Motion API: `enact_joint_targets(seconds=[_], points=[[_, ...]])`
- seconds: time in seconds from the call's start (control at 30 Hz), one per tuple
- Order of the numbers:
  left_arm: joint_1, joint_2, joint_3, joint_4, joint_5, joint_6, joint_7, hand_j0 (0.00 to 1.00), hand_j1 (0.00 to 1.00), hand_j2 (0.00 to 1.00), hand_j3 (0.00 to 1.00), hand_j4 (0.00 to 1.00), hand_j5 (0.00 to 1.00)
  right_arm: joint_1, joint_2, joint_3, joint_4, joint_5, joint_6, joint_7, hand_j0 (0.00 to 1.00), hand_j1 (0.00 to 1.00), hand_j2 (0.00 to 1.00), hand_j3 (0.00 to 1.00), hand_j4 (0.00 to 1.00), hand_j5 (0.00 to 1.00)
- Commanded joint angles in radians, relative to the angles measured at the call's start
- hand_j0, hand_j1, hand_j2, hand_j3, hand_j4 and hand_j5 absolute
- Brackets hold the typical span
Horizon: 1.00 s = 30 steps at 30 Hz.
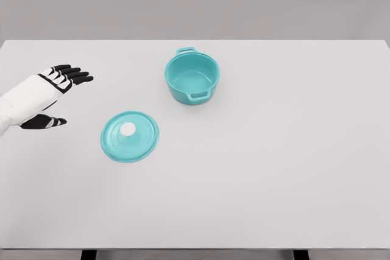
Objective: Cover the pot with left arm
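Note:
A teal pot (192, 78) with two side handles stands uncovered on the white table (274, 162), a little behind the middle. Its round teal lid (130, 136) with a white knob lies flat on the table, to the front left of the pot. My left hand (58, 95) hovers at the left side, fingers spread and thumb apart, holding nothing. It is well to the left of the lid and does not touch it.
The table's far edge runs just behind the pot. Its front edge shows at the bottom of the view, with two dark legs below.

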Motion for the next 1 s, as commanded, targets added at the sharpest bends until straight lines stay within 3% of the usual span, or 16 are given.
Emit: enact_joint_targets(seconds=[0.0,0.27,0.33,0.47,0.5,0.57,0.77,0.97], points=[[0.0,0.0,0.0,-0.001,0.008,0.001,0.001,1.0,1.0,1.0,1.0,1.0,1.0,0.0,0.0,0.0,0.0,0.0,0.0,0.0,1.0,1.0,1.0,1.0,1.0,1.0],[0.005,0.005,-0.003,-0.04,0.028,0.001,0.001,1.0,1.0,1.0,1.0,1.0,1.0,0.002,0.0,0.0,0.001,0.0,0.0,0.0,1.0,1.0,1.0,1.0,1.0,1.0],[-0.008,0.022,-0.052,-0.058,0.026,0.001,-0.001,1.0,1.0,1.0,1.0,1.0,1.0,0.002,0.0,0.0,0.0,0.0,0.0,0.0,1.0,1.0,1.0,1.0,1.0,1.0],[-0.091,0.065,-0.065,-0.099,0.032,0.001,-0.214,1.0,1.0,1.0,1.0,1.0,1.0,0.002,0.0,0.0,0.0,0.0,0.0,0.0,1.0,1.0,1.0,1.0,1.0,1.0],[-0.095,0.089,-0.095,-0.11,0.034,0.001,-0.222,1.0,1.0,1.0,1.0,1.0,1.0,0.002,0.0,0.0,0.0,0.0,0.0,0.0,1.0,1.0,1.0,1.0,1.0,1.0],[-0.12,0.117,-0.15,-0.113,0.034,0.001,-0.222,1.0,1.0,1.0,1.0,1.0,1.0,0.002,0.0,0.0,0.0,0.0,0.0,0.0,1.0,1.0,1.0,1.0,1.0,1.0],[-0.141,0.119,-0.178,-0.15,0.028,0.001,-0.217,0.79,0.79,0.79,0.79,0.79,0.79,0.002,0.0,0.0,0.001,0.0,0.0,0.0,1.0,1.0,1.0,1.0,1.0,1.0],[-0.15,0.089,-0.178,-0.159,0.006,0.001,-0.216,0.79,0.79,0.79,0.79,0.79,0.79,0.002,0.0,0.0,0.001,0.0,0.0,0.0,1.0,1.0,1.0,1.0,1.0,1.0]])
